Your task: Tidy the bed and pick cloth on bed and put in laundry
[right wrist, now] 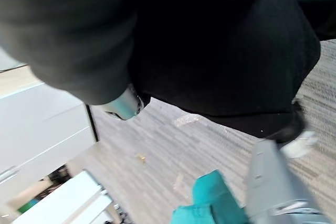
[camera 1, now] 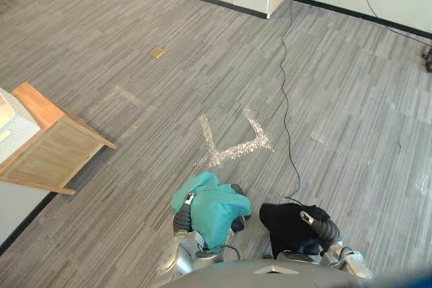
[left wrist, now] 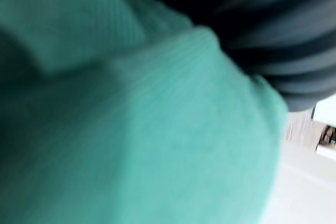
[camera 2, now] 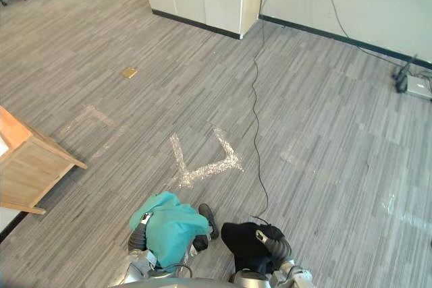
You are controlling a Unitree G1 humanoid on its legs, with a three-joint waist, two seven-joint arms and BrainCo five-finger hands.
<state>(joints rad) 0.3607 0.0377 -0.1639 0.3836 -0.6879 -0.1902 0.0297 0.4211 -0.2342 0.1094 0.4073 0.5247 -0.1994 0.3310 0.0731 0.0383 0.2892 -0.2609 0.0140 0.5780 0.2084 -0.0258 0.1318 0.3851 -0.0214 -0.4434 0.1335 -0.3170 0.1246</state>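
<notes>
Head views show you the crumpled teal cloth (camera 1: 212, 207) draped over the left hand (camera 1: 181, 222), on the robot's side of the silvery V-shaped floor tape (camera 1: 233, 146). The bunched black cloth (camera 1: 287, 224) covers the right hand (camera 1: 329, 231), also on that side. In the left wrist view, teal fabric hides the fingers. In the right wrist view, black fabric does too, so you cannot tell either grip.

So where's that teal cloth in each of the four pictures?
Left eye view: teal cloth lower centre, left of the black cloth.
Right eye view: lower left of centre.
Left wrist view: very close up, in soft folds.
Right wrist view: small, beyond the black cloth.
Shared landmark: silvery tape V on the floor, just ahead.
</notes>
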